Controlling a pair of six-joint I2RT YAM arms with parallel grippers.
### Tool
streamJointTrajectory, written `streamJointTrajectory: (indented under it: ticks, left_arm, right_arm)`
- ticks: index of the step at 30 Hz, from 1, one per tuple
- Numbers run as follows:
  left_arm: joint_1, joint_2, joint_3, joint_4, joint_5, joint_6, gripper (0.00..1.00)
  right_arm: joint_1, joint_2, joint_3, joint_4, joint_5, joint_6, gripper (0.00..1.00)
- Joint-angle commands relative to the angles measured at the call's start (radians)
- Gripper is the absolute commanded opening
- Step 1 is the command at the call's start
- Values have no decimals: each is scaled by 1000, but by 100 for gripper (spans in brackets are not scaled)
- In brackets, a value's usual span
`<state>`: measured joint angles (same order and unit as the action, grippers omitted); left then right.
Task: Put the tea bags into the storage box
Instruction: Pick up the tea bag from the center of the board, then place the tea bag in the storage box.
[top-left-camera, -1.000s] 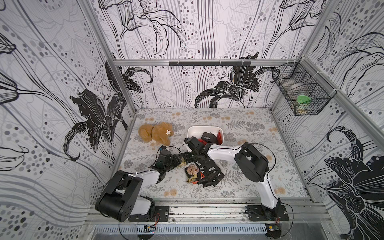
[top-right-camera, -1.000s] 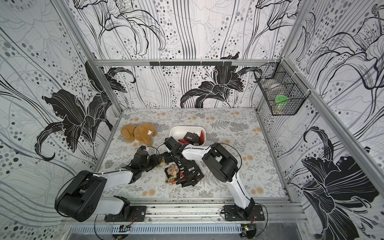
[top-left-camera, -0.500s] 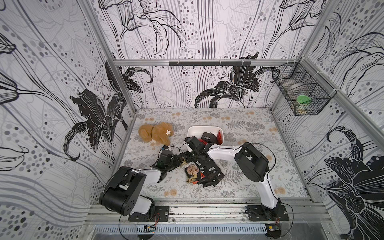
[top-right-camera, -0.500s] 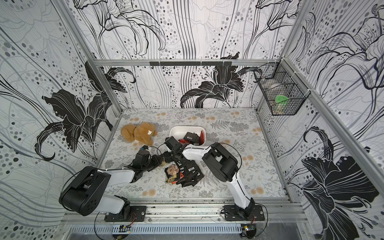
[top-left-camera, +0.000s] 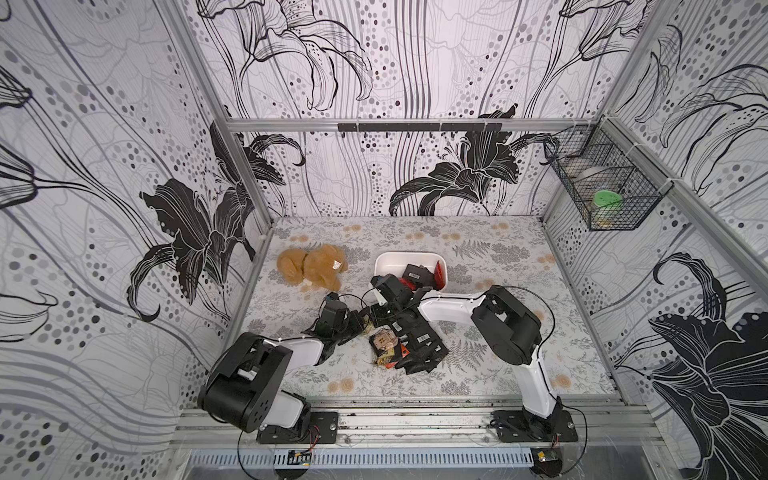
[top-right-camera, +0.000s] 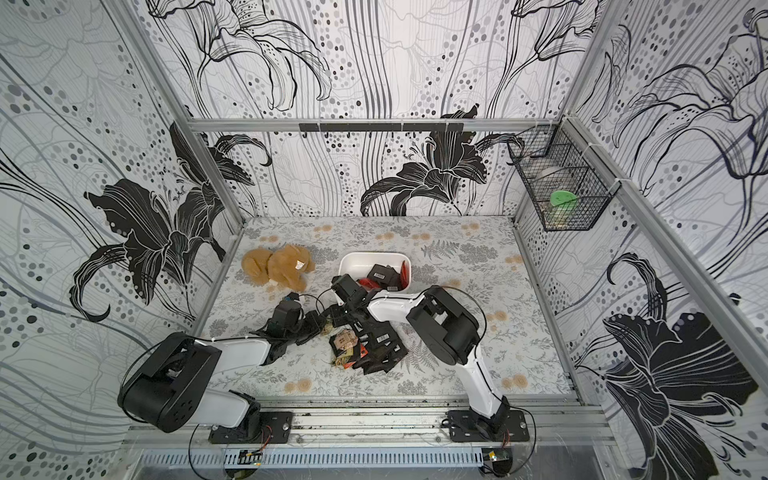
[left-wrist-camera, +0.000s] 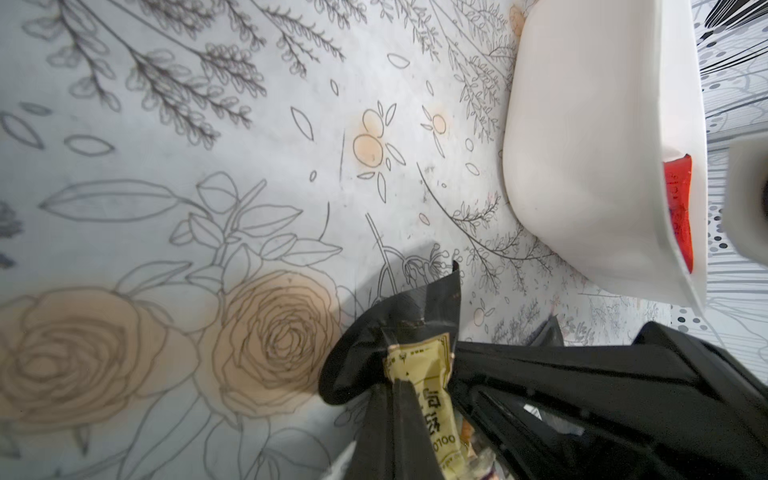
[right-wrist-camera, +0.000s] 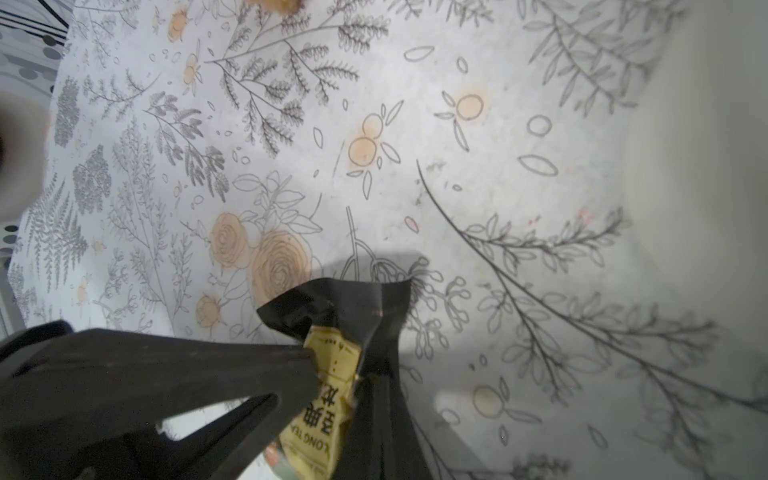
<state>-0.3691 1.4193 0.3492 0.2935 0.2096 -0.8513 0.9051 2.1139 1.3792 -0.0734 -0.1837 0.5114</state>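
In both top views, left claw (top-left-camera: 360, 326) and right claw (top-left-camera: 374, 321) were clenched on one black bag (top-right-camera: 328, 328), the box (top-left-camera: 386, 266) just beyond them. In the left wrist view, the bag's yellow label was seen. In the right wrist view likewise.

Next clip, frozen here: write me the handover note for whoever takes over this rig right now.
Left gripper: shut on the black tea bag with the yellow label.
Right gripper: shut on the same black tea bag, between storage box and pile.
Done: a few boxed bags, black and red.
Left: the one in the grippers, then the pile on the table.
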Motion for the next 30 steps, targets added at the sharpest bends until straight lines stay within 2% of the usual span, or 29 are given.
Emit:
streamJointTrajectory:
  ticks: [1, 7, 11, 16, 19, 23, 27, 30]
  left_arm:
    - [-10, -46, -18, -167, -6, -2, 0]
    - [-10, -197, 0, -286, -62, -18, 0]
    - [-11, -305, 32, -390, -117, -11, 0]
    - [-15, -401, 97, -508, -149, -8, 0]
    - [-27, -426, 166, -559, -161, -11, 0]
    - [-101, -372, 312, -590, -209, -14, 0]
    - [-203, -177, 544, -623, -264, 22, 0]
    - [-247, -3, 717, -619, -272, 48, 0]
  right_arm:
    - [10, -102, -37, -25, 13, -26, 0]
    - [11, -297, -147, -46, 150, -95, 3]
    - [-17, -495, -311, -66, 262, -156, 8]
    - [-183, -753, -597, -5, 256, -181, 9]
    - [-276, -886, -749, 92, 238, -139, 11]
    - [-288, -977, -857, 193, 278, -98, 14]
    - [-290, -983, -886, 203, 324, -65, 14]
    - [-294, -993, -906, 213, 352, -44, 14]
